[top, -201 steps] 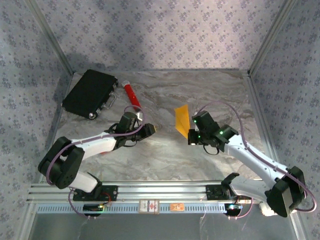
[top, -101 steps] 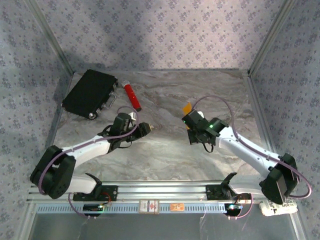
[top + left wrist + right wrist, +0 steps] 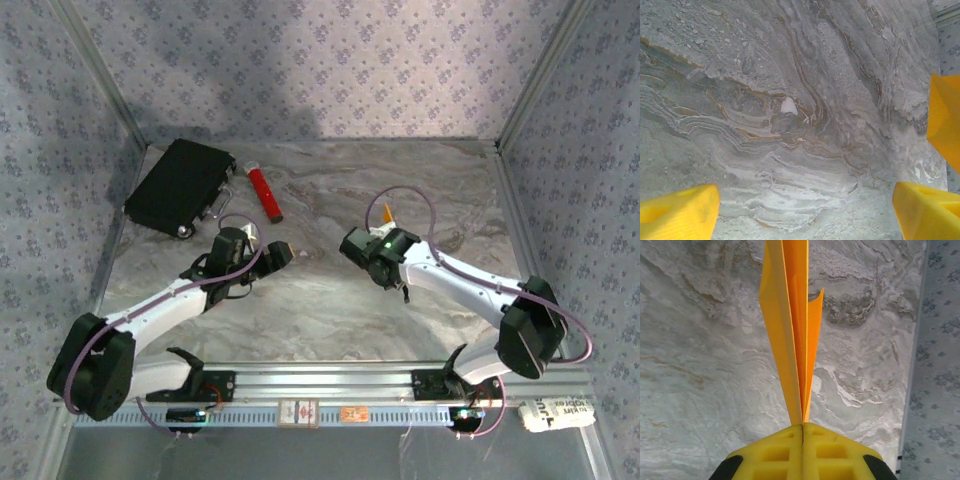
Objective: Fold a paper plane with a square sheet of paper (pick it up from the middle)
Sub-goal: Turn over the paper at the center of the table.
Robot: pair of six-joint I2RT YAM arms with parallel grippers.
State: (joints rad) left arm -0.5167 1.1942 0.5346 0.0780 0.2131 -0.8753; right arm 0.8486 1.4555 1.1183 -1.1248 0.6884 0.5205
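1. Paper plane point(image 3: 790, 330): orange-yellow paper, folded into several narrow layers about a centre crease and held on edge above the table. In the overhead view it is a small orange sliver point(image 3: 385, 213), right of centre and towards the far side.
2. Right gripper point(image 3: 802, 426): jaws pressed together on the near end of the folds, with no gap between the pads. The paper projects away from it towards the far wall.
3. Left gripper point(image 3: 805, 207): jaws spread wide, nothing between them, bare marble beneath. In the overhead view point(image 3: 282, 253) it is left of centre, well apart from the paper.
4. Table point(image 3: 330, 310): grey veined marble. Black case point(image 3: 180, 185) at far left, with the red cylinder point(image 3: 264, 193) just beside it; both are well apart from the work.
5. Step in hand (judged): the folding looks nearly done. What seems left is to open the wings or lay the plane down.
6. Handling note (judged): the paper is thin and pinched at one end only, so the free end may twist.
   - Keep the pinch on the centre crease and lower slowly.
   - If the left gripper assists, bring it in from the side and close on one outer flap, not across all the layers.
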